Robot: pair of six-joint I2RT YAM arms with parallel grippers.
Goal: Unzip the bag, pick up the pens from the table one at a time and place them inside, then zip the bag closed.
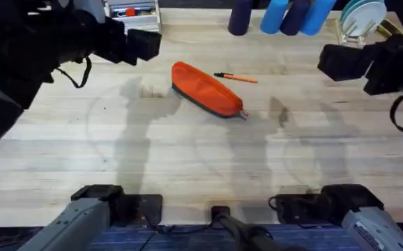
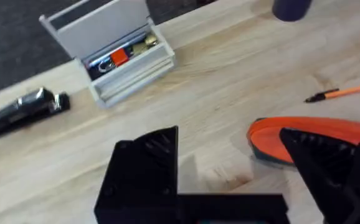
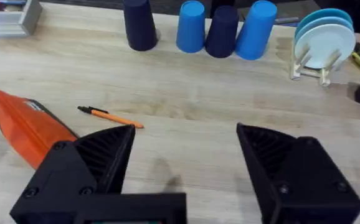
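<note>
— Where's the pouch?
— The orange fabric pouch [image 1: 207, 90] lies mid-desk [image 1: 187, 160], slim orange pen [image 1: 236, 77] just beside it.
— Claws?
— Left claw [image 2: 242, 180] and right claw [image 3: 186, 168] both gape wide, holding nothing.

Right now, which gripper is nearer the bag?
Left. The left gripper hovers right beside the bag's far-left end, fingers open. The right gripper sits farther off on the bag's right, beyond the pen.
</note>
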